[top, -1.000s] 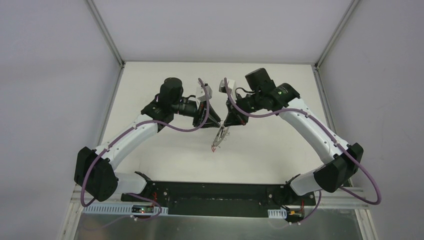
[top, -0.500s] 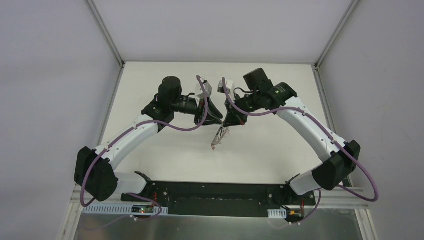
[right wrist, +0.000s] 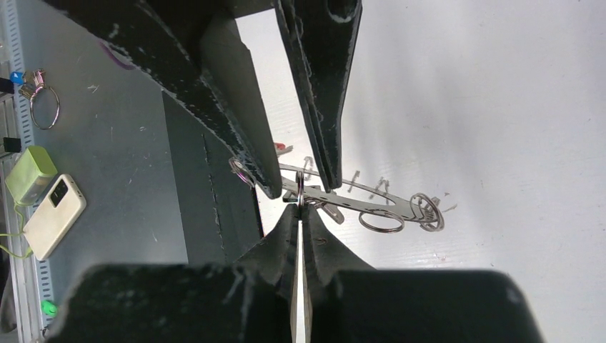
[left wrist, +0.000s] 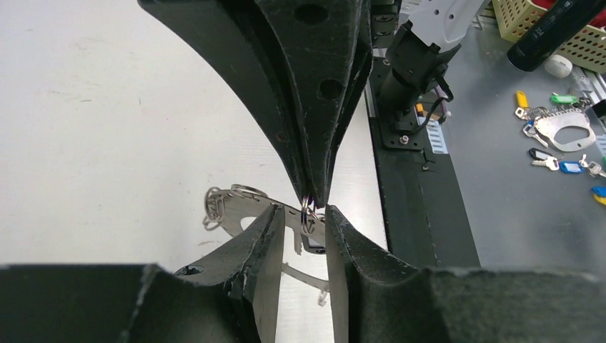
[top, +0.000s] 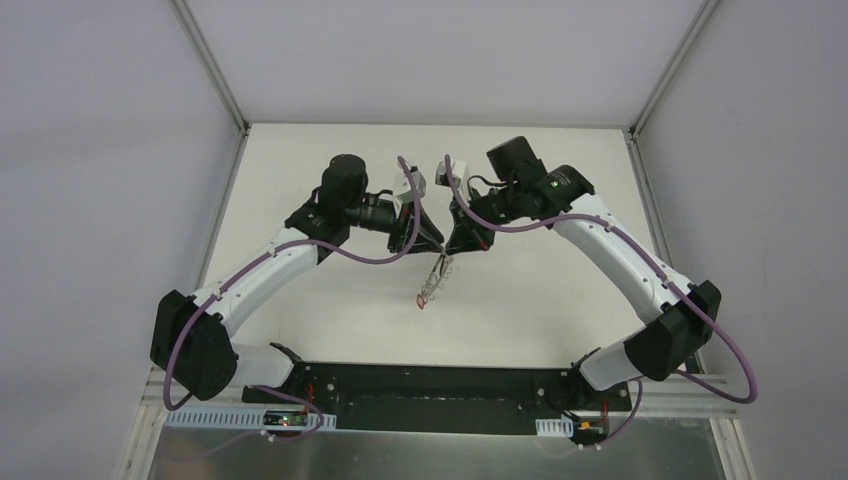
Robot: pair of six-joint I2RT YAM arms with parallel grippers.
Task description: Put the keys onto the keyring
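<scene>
Above the table's middle my two grippers meet tip to tip, and the keyring (top: 435, 274) hangs from the right one. It is a flat grey plate (left wrist: 232, 204) rimmed with wire loops (right wrist: 381, 222). My left gripper (left wrist: 304, 213) is partly closed, its fingers on either side of one small wire loop, not yet clamping it. From the other side my right gripper (right wrist: 300, 207) is shut on that wire loop (left wrist: 308, 214). A red-headed key (top: 422, 300) dangles at the ring's low end. A black-headed key (left wrist: 313, 244) hangs just under the pinched loop.
The black base rail (left wrist: 414, 186) runs along the table's near edge. Beyond it a grey bench holds loose tagged keys (left wrist: 561, 146), a yellow basket (left wrist: 550, 32), a phone (right wrist: 53, 214), a green box (right wrist: 28, 171) and a spare ring (right wrist: 44, 107).
The hanging keyring has swung a little left, its red key now slightly lower. My right gripper keeps its hold, the left is still closing, and both have barely shifted.
</scene>
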